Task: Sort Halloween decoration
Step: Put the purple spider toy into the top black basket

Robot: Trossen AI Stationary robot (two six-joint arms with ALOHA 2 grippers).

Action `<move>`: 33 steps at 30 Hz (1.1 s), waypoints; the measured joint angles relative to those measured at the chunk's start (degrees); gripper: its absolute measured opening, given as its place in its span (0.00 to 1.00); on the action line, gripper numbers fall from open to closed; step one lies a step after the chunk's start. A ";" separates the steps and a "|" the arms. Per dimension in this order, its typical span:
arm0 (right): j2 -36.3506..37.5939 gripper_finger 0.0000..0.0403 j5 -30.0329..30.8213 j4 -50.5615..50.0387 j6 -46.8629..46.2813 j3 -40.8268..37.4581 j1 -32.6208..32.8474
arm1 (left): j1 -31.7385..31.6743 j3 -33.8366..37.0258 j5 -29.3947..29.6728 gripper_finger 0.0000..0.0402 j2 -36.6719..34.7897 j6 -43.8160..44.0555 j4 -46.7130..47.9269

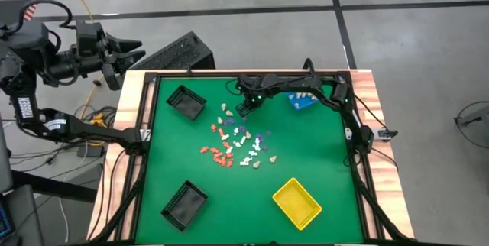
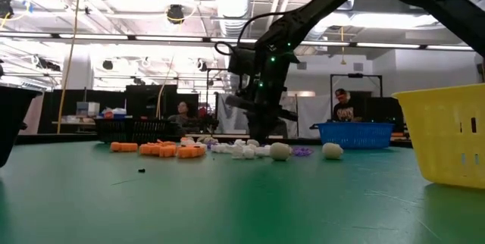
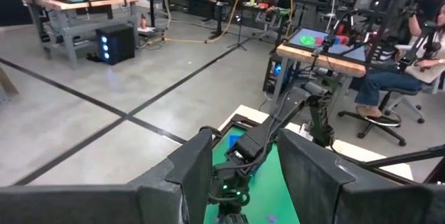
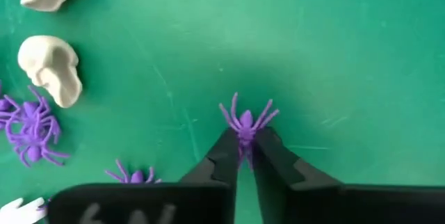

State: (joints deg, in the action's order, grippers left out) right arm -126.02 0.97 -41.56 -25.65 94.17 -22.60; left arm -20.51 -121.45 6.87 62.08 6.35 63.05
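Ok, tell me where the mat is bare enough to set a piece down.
Bare mat between the near black bin and yellow bin; also right of the pile toward the table edge. Crowded: the decoration pile at centre, where the right gripper pinches a purple spider.

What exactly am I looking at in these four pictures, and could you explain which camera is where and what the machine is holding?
This is a robot with two dark arms at a green table. One picture looks straight down from above, one looks level across the tabletop, and two come from small cameras on the arms' wrists.

In the middle of the table lies a scatter of Halloween decorations: tiny orange, white, purple and beige pieces, among them beige skulls and purple spiders. Around them stand bins: a blue bin, a yellow bin and two black bins.

The right gripper is down at the pile, its two fingers pinched on one purple spider, as its wrist camera shows. The left gripper waits off the table's far left corner, open and empty, looking out at the room.
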 joint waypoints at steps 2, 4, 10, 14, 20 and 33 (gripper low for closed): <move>-0.03 0.07 0.03 0.00 0.03 -0.01 0.13 | 0.00 0.00 0.00 0.38 0.00 0.04 0.04; 0.24 0.05 0.07 -0.12 0.16 -0.07 0.17 | 0.00 0.00 0.00 0.38 0.00 0.09 0.30; 2.36 0.04 0.21 -0.09 0.16 -0.27 0.17 | 0.00 0.00 0.00 0.38 -0.45 0.26 0.46; 5.05 0.04 0.22 -0.36 -1.01 -0.54 0.66 | 0.01 0.00 0.97 0.38 -1.31 0.35 0.46; 6.22 0.04 0.22 1.39 -1.05 6.76 3.11 | 0.00 -0.03 4.11 0.38 -3.31 0.37 0.48; 5.54 0.03 0.47 18.21 -0.91 12.66 6.47 | 0.02 -0.04 9.01 0.38 -5.07 0.57 0.50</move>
State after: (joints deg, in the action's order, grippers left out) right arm -120.47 1.43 -23.35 -26.55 106.83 -16.13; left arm -20.49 -121.49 15.88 57.01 6.92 63.55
